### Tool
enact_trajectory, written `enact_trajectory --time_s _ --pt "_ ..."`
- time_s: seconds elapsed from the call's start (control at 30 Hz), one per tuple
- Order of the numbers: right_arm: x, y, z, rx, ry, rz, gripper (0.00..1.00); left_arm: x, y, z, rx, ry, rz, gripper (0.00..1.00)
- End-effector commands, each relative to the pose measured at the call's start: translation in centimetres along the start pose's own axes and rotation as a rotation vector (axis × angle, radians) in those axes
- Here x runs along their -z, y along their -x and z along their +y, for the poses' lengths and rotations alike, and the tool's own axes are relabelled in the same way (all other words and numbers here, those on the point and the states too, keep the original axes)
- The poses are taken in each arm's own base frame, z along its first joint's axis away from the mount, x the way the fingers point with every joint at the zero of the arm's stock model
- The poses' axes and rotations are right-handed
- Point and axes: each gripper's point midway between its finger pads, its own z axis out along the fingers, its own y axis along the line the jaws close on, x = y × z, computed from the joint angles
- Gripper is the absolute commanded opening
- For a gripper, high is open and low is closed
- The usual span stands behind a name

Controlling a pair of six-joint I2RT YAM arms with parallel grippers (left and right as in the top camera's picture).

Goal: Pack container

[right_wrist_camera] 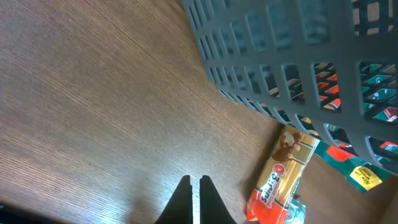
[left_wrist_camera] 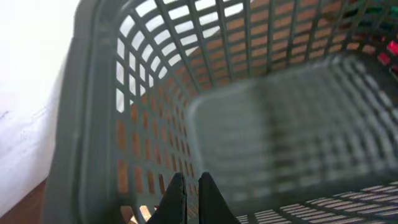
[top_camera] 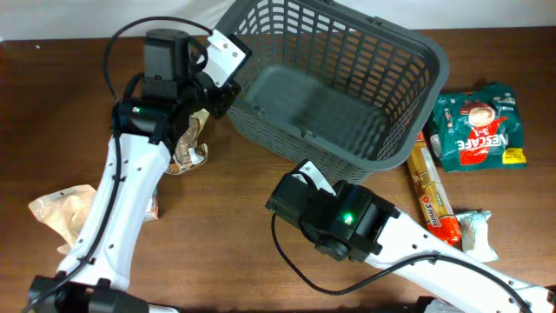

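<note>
Left hand (left_wrist_camera: 189,178), pinched shut and empty, hangs over the basket (left_wrist_camera: 155,93) edge; right hand (right_wrist_camera: 194,180), likewise, over the table (right_wrist_camera: 93,93) beside it.

"NESCAFE" stands in capitals across the front of the teal coffee pack (top_camera: 479,129) lying to the right of the container (top_camera: 408,52). The long yellow-and-red packet (top_camera: 432,193) beside it carries white lettering on its red end, too blurred to read in either view. A yellow label (right_wrist_camera: 365,176), seen in the open just past the container's edge, bears small print that cannot be read.
</note>
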Motion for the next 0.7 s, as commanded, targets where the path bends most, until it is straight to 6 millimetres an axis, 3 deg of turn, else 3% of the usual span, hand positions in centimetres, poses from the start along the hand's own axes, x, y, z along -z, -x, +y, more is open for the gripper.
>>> enact_trajectory --time_s 0.0,0.47,0.67 --pt "0.0 0.1 0.3 0.015 0.002 -0.013 0.04 0.2 0.5 -0.5 -0.078 -0.022 -0.023 0.02" --pt "0.4 3.4 -1.6 -0.023 -0.117 -0.154 0.04 0.2 -1.2 -1.4 -0.131 -0.061 0.045 0.02" --pt "0.4 3.6 -1.7 0.135 -0.137 -0.151 0.04 0.3 -1.7 -1.6 -0.128 -0.073 0.064 0.02"
